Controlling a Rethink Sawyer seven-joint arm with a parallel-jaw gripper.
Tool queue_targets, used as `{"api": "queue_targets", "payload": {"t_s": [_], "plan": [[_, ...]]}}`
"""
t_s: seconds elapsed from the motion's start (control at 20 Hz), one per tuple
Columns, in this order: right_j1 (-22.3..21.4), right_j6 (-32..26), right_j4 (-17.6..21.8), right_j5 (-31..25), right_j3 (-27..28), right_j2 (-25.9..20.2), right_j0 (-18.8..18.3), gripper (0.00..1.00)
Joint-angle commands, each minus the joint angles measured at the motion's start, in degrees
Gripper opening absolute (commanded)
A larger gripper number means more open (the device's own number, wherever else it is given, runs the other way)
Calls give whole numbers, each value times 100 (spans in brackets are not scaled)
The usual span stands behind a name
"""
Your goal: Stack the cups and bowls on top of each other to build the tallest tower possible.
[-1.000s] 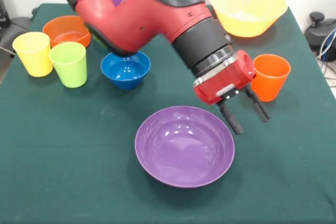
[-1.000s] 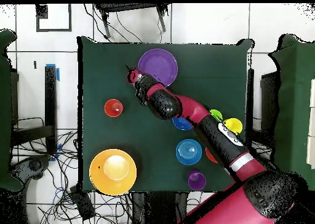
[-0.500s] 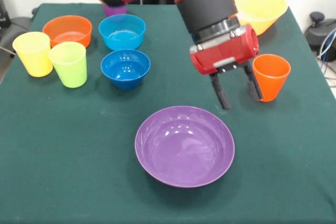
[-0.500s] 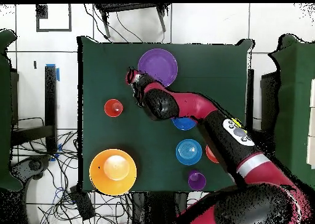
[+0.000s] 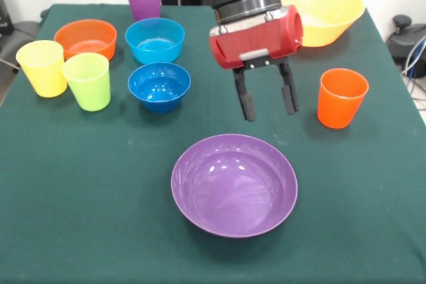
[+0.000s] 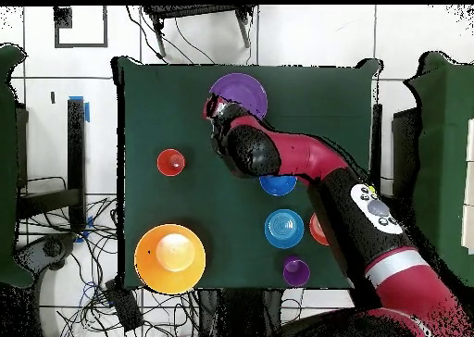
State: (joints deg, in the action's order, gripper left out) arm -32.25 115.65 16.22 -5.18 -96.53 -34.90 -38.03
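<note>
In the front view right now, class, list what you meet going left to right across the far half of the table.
Yellow cup → lime green cup → dark blue bowl → end effector → orange-red cup.

purple bowl (image 5: 233, 185): glossy smooth plastic
table cover (image 5: 80, 197): matt green cloth
orange-red cup (image 5: 341, 98): smooth plastic

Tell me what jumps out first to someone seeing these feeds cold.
The red and black arm's open tool hangs over the table's middle, above the far rim of the wide glossy purple plastic bowl. A very large yellow-orange plastic bowl sits at the far right corner, an orange-red plastic tumbler nearer.
</note>
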Motion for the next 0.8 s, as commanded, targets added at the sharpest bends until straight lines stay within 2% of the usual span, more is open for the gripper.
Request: {"api": "queue_targets", "payload": {"t_s": [0.05,0.5,0.8], "plan": [[-140,717,-231,-836,-499,683,314,100],[-258,518,-560,-1490,-822,471,348,100],[-326,529,-704,-1682,-1090,408,446,100]]}}
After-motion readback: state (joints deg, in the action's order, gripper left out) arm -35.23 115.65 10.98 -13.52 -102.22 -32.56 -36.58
